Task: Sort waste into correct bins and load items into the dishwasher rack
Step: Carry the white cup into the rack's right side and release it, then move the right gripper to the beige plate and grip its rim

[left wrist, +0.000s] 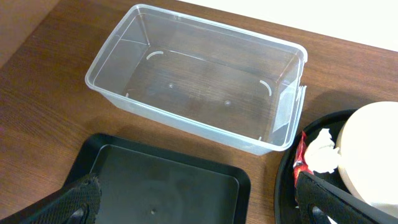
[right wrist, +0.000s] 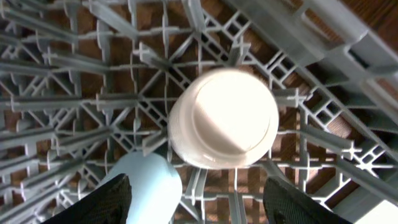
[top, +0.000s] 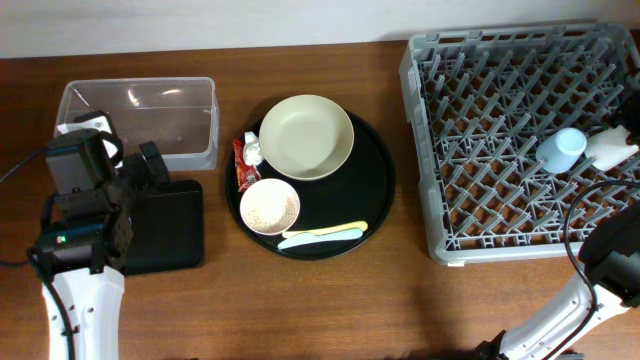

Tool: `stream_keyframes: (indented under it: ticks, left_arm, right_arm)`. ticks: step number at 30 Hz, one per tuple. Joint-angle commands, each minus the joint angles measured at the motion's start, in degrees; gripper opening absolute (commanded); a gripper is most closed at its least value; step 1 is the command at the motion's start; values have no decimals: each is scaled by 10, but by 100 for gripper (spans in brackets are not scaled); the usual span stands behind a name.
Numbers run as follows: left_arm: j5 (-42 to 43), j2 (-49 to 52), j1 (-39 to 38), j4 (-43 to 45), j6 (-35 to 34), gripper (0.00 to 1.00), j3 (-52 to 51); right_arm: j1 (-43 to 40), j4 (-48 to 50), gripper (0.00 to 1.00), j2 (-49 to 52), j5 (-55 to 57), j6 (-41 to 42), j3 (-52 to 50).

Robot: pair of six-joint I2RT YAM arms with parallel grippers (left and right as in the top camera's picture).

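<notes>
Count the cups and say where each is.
2: light blue cup and white cup, side by side in the grey rack near its right edge; none seems hidden.

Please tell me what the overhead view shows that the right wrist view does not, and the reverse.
Only the overhead view shows the clear tub, the shallow black tray, and the round black tray with the cream bowl, pink bowl, utensils and red wrapper. Only the right wrist view clearly shows the right gripper, open, not touching the white cup. Both show the white cup beside the light blue cup in the grey rack.
</notes>
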Motion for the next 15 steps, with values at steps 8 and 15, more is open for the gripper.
stream_keyframes:
  ticks: [8, 15]
  left_arm:
    - [6, -1, 2, -1, -7, 100, 9]
    - [6, -1, 2, -1, -7, 100, 9]
  right_arm:
    - [6, -71, 76, -134, -235, -80, 49]
    - [132, -114, 98, -238, -260, -80, 49]
